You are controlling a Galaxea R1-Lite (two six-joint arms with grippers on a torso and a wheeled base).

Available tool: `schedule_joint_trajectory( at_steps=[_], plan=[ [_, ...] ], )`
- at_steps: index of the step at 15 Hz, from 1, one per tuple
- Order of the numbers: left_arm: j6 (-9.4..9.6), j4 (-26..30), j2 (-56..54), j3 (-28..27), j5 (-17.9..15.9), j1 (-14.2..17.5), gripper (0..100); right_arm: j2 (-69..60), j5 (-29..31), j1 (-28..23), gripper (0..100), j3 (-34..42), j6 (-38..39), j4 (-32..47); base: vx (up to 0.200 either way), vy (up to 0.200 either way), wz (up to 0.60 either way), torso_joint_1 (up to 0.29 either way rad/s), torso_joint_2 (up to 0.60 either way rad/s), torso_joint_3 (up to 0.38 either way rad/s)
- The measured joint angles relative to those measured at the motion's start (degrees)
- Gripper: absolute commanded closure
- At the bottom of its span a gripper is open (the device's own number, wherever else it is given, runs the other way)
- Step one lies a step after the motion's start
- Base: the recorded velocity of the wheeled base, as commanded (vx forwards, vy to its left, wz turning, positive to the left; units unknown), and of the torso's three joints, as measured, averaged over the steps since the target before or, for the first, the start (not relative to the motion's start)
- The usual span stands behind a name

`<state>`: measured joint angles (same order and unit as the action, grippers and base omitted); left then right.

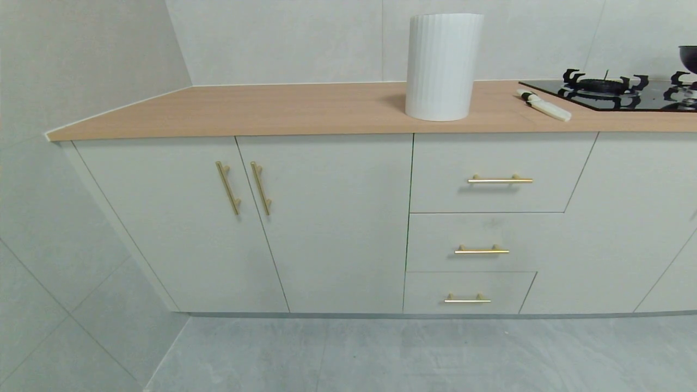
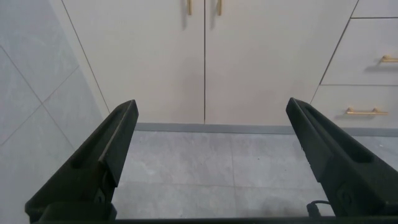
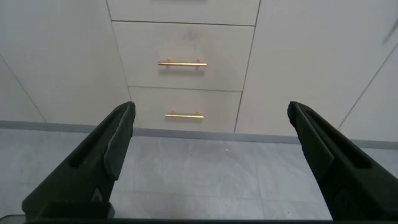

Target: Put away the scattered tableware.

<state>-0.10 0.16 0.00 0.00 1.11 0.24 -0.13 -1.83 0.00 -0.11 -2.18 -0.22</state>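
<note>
A white utensil with a dark band lies on the wooden countertop, between a tall ribbed white container and the black gas hob. The left tool is spread wide, low over the floor and facing the cabinet doors. The right tool is equally wide and faces the drawers.

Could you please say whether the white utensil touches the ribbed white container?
Apart: the head view shows bare countertop between the utensil and the container.
</note>
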Motion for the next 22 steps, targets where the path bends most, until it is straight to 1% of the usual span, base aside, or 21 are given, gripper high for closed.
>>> schedule_joint_trajectory(
  at_steps=[9,22],
  plan=[
    [0.15,0.02,0.00,0.00,0.00,0.00,0,-0.02,-0.35,0.00,0,0.11,1.54,0.01,0.000,0.000,0.00,0.000,0.00,0.000],
    [0.23,0.02,0.00,0.00,0.00,0.00,0,0.00,-0.35,0.00,0,0.11,1.50,0.06,0.200,0.000,0.00,0.002,0.00,0.005]
  ],
)
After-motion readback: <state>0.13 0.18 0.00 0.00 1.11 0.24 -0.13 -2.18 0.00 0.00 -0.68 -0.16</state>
